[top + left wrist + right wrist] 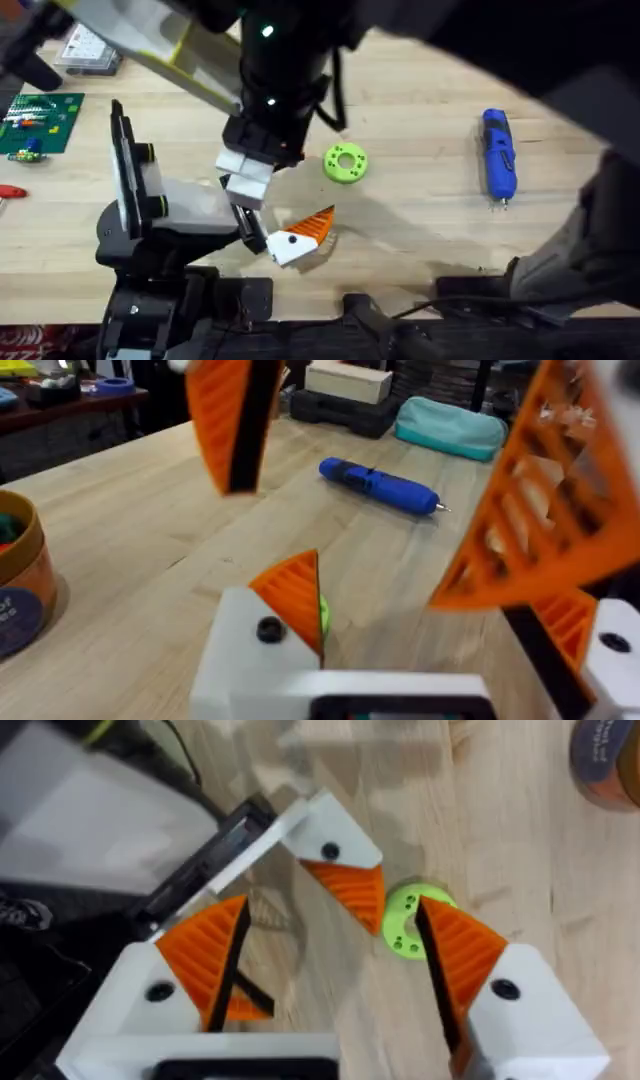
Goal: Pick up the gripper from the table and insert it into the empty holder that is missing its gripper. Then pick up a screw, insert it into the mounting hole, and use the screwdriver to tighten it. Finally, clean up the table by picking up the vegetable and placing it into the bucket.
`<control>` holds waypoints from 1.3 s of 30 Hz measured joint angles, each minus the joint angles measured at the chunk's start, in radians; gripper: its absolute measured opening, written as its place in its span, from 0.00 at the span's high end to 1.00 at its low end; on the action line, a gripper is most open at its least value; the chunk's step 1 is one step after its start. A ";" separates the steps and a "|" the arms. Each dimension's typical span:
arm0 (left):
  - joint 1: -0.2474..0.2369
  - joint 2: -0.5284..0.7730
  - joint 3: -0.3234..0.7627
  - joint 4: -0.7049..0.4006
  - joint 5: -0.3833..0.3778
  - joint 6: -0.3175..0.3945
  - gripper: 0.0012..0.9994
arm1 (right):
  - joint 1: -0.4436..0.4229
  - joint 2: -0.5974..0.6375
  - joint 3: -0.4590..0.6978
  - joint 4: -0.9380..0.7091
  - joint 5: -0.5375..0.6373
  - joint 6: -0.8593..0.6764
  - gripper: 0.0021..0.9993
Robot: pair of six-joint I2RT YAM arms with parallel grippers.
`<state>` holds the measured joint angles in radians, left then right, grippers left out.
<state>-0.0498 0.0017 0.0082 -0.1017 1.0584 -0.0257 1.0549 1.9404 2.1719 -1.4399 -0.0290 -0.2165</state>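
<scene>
While the right gripper (330, 905) hangs with its jaws spread wide and nothing in them, the gripper (330, 845), a white block with an orange ribbed fin, sits in the gap between its two orange fingers (205, 955), touching neither. The piece's white base lies against a black jaw mount of the holder (175, 200), the fin pointing away from the pale grey body; whether it is fully seated cannot be told. A green ring disc (403, 920) lies on the wooden table (420, 230) just beside the fin's tip and close to the inner face of one finger. In the overhead view the holder is on the robot's black left arm at the near left of the table. The screwdriver (498, 155) lies well apart at the far right, and a bucket (605, 750) stands beyond the disc.
</scene>
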 joint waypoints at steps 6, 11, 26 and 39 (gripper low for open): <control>0.000 0.000 0.000 0.000 0.000 0.000 0.01 | 0.000 -0.077 0.000 -0.078 -0.003 -0.008 0.00; 0.000 0.000 0.000 0.000 0.000 0.000 0.01 | 0.000 -0.095 0.000 -0.123 -0.003 -0.010 0.00; 0.000 0.000 0.000 0.000 0.000 0.002 0.92 | -0.002 -0.095 0.000 -0.132 -0.003 -0.016 0.00; 0.000 0.000 0.000 0.000 0.000 0.007 1.00 | -0.153 -0.095 0.000 -0.144 -0.006 0.023 0.00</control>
<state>-0.0498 0.0017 0.0082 -0.1013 1.0580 -0.0189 0.9017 1.8458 2.1719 -1.5842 -0.0349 -0.1935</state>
